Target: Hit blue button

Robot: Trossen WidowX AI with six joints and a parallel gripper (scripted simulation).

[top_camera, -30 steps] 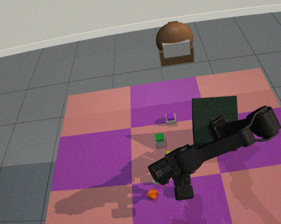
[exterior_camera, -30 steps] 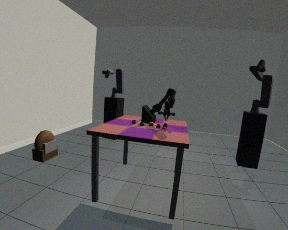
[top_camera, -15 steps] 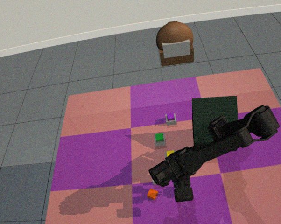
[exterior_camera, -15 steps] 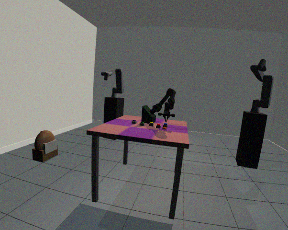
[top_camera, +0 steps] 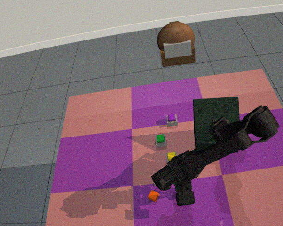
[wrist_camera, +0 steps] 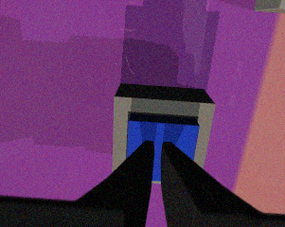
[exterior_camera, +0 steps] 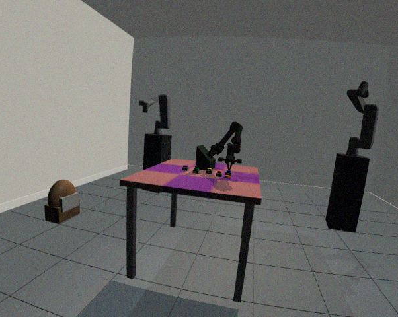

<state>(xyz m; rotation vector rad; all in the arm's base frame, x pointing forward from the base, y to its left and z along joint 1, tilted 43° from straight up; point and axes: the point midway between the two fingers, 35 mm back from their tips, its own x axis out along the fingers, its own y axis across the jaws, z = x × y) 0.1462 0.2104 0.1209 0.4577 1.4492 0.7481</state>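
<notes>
A: Where was the blue button (wrist_camera: 163, 140)?

B: In its grey housing (wrist_camera: 119, 137) on a purple square of the table (exterior_camera: 192, 185), directly under the gripper (wrist_camera: 156, 152).

A: And the jaws?

B: Drawn nearly together, holding nothing, with both fingertips over the blue cap. They seemed to touch it, though the wrist view couldn't settle that.

A: Anything close by?

B: The orange block (top_camera: 153, 195) lay near the arm, apart from it.

Matte black arm (top_camera: 216, 146), rounded joints (no markings), tapered fingers
</notes>
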